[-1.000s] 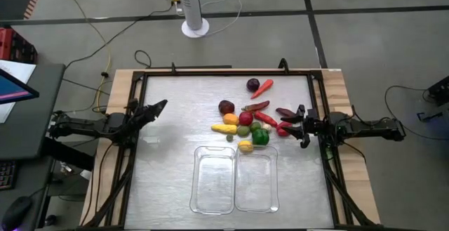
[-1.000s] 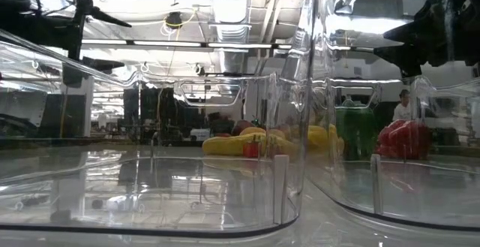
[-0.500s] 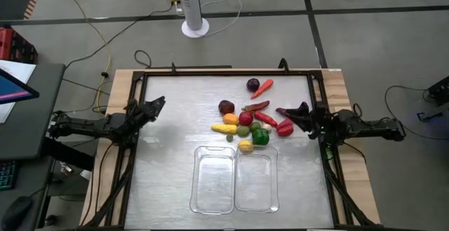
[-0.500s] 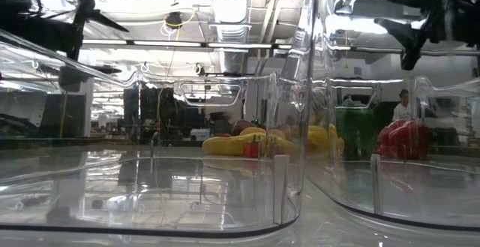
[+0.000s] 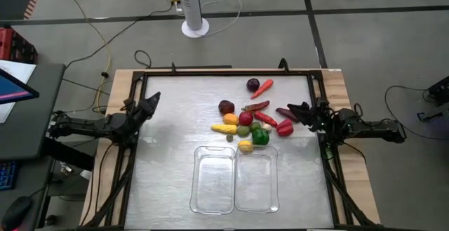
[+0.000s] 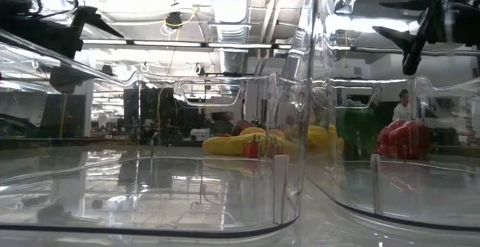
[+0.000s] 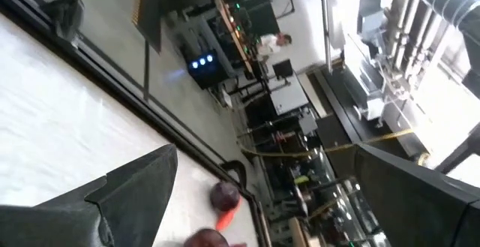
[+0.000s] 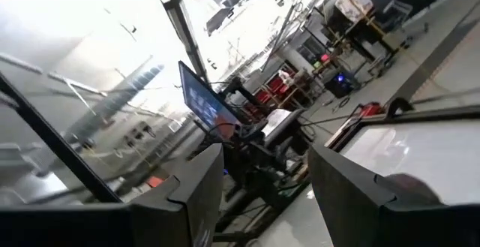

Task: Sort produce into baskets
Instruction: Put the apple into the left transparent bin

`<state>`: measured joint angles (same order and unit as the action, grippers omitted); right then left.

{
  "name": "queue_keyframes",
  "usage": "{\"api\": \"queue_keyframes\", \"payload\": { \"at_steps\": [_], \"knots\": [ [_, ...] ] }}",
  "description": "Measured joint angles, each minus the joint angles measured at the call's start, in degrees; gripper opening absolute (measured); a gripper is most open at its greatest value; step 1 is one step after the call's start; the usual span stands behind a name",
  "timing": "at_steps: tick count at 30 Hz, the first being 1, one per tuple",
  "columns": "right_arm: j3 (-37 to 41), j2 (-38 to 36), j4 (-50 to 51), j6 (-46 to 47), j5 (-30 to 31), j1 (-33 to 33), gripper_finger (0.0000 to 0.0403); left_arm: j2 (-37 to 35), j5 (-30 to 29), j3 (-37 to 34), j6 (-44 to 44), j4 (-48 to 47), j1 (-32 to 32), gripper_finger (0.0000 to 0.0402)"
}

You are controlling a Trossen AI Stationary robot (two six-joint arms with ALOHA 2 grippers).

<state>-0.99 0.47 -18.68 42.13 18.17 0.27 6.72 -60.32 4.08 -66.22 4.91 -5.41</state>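
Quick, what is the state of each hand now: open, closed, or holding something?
Left hand: open, empty, at the table's left edge.
Right hand: open, holding nothing, raised beside the produce.

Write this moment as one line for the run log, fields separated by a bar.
left gripper: open, empty, table's left | right gripper: empty, beside produce | baskets: both empty | sorted: none
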Motion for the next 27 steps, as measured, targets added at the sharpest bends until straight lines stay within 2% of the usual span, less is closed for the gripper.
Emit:
{"api": "queue_keyframes", "payload": {
  "at_steps": [4,10,12,17,21,27],
  "knots": [
    [0.0,0.0,-0.2,4.4,1.0,-0.2,0.0221,0.0,1.4,0.0,-1.8,0.0,0.0,0.0387],
    [-0.1,0.0,-1.0,4.6,2.4,-2.3,0.0221,0.0,6.1,0.0,-4.4,0.4,0.0,0.0387],
    [-0.1,0.0,-1.1,4.6,2.3,-2.8,0.0221,0.0,7.8,0.0,-2.9,2.8,0.1,0.0387],
    [-0.2,0.0,-1.1,4.6,2.1,-3.8,0.0221,2.0,16.3,0.4,3.5,12.8,2.9,0.0387],
    [-0.2,1.1,-0.9,4.6,1.9,-4.2,0.0221,8.5,22.2,5.4,4.1,10.5,5.9,0.0387],
    [-4.7,5.1,6.9,3.8,1.2,-4.2,0.0221,26.7,35.1,15.0,6.9,9.8,10.5,0.0387]
  ]
}}
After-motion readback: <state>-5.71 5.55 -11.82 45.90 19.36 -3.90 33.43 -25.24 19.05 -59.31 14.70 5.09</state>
